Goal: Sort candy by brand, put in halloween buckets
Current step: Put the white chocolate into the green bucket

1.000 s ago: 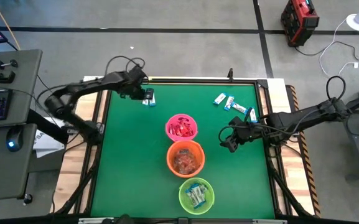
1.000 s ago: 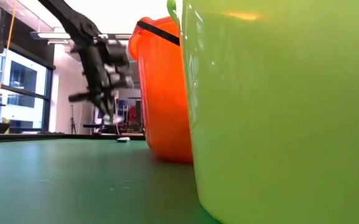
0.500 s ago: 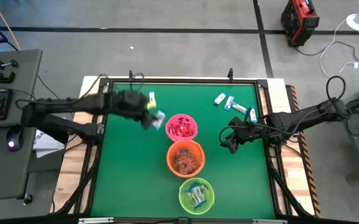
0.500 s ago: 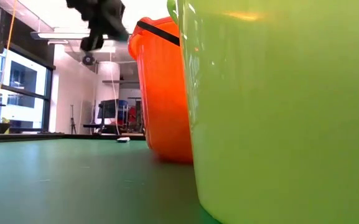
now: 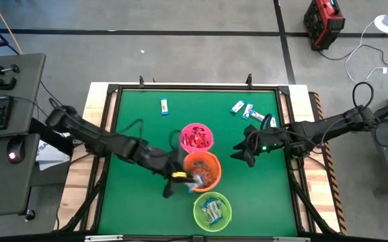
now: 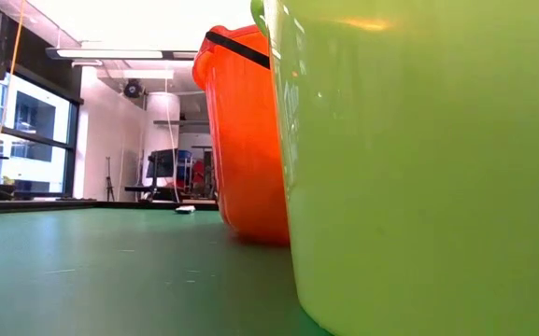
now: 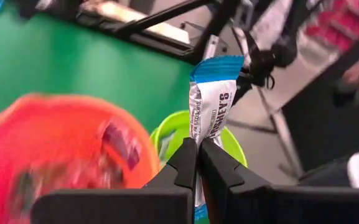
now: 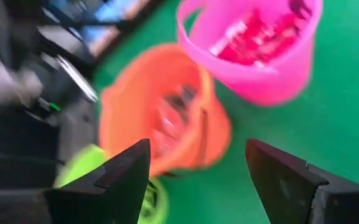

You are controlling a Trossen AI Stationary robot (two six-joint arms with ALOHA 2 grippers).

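1. Nearest the front edge stands the lime green bucket [image 5: 212, 209], with blue-and-white packets already in it. Between it and the orange bucket [image 5: 201, 171] hangs the left gripper [image 5: 188, 181], its fingers pinched together on a blue-and-silver Hershey's packet [image 7: 211, 106] (the wrist view shows the wrapper standing up out of the fingertips).

2. A second ago that gripper was at the far left of the table, down at two loose packets; it has since swung across with one of them and now sits over the near rim of the orange bucket, just short of the green one. Judging by wrapper colour, the green bucket is the matching one, so the drop looks only a short move away.

3. Behind the orange bucket stands the pink bucket [image 5: 196, 136], holding red wrappers; the three buckets form a line, rims nearly touching.

4. The right gripper [image 5: 241, 154] waits beside the pink and orange buckets, fingers spread apart and holding nothing, about where it was.

5. Farthest off lie the loose candies: one blue-and-white packet [image 5: 164, 105] at the far left (the carried one's neighbour), and a cluster of blue-and-white packets [image 5: 249, 112] at far right, about four, the last partly hidden by the arm.

6. Count: three buckets, roughly five packets left on the table, one in transit.
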